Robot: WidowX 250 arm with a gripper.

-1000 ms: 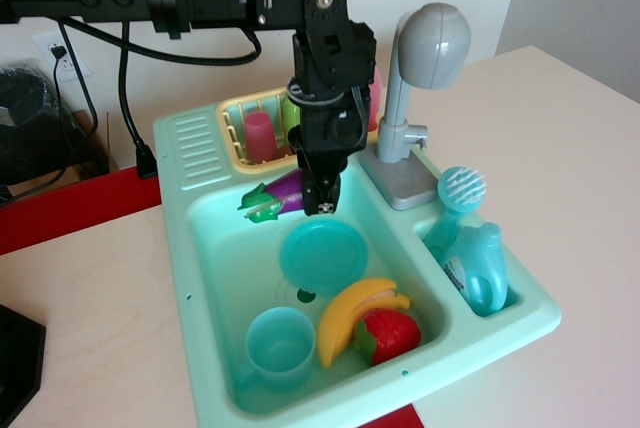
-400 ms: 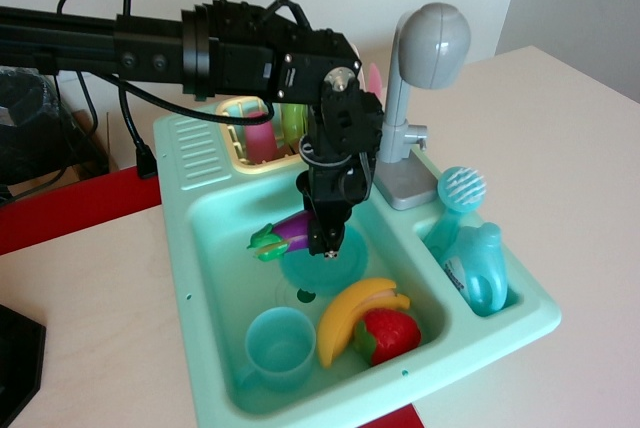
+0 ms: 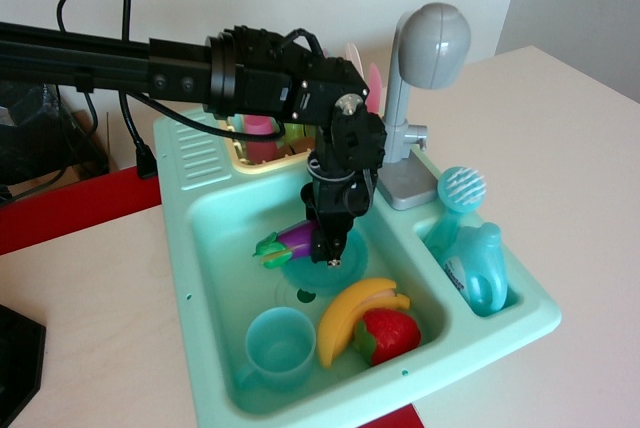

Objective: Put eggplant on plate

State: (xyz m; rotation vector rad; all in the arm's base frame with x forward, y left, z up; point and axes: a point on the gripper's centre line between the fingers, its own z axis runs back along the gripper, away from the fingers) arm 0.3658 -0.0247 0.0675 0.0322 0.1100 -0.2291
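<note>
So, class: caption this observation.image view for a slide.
Gripper lowers the eggplant onto the plate in the toy sink.

Bright even light, soft shadows, mild glare on plastic, slightly soft focus.

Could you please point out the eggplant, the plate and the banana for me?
eggplant (image 3: 296,239), the only camera view, on its purple body.
plate (image 3: 318,276), same view, on the teal surface below the gripper.
banana (image 3: 347,316), same view, on its yellow mid-curve.
</note>
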